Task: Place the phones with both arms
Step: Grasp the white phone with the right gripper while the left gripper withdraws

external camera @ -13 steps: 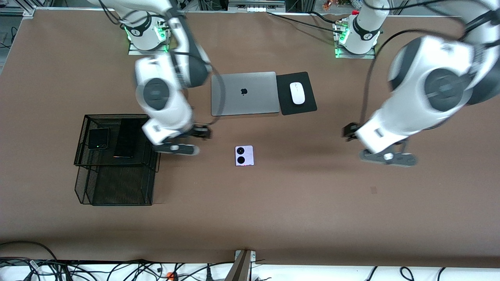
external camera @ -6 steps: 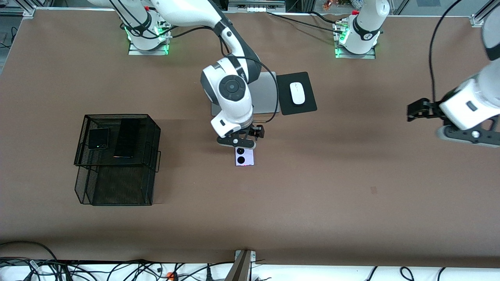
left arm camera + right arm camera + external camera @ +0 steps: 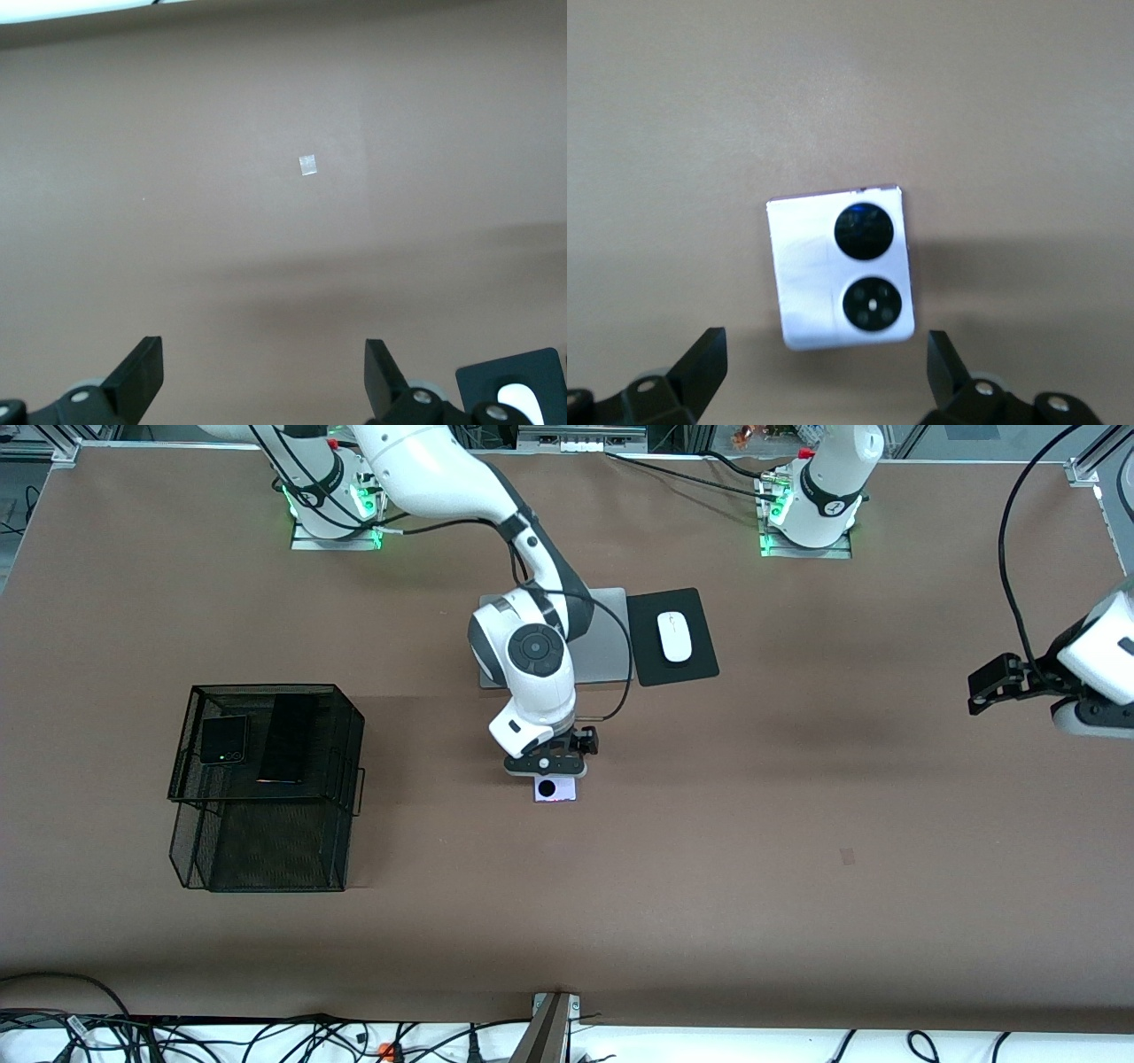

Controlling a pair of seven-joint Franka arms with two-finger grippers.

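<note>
One lilac-white flip phone (image 3: 555,789) flat mid-tabletop, partly hidden in front view. Right end effector (image 3: 824,372) spread wide, empty, directly over it, not touching. Right wrist view alone shows both black circles between fingers (image 3: 700,367). Two black phones, squarish flip phone (image 3: 222,740) and slab phone (image 3: 288,739), in mesh basket (image 3: 266,868) toward right arm's end. Laptop (image 3: 602,638), mouse (image 3: 674,636) near base edge. Left end effector (image 3: 264,372) spread, empty, over bare tabletop (image 3: 797,824) at left arm's end.
</note>
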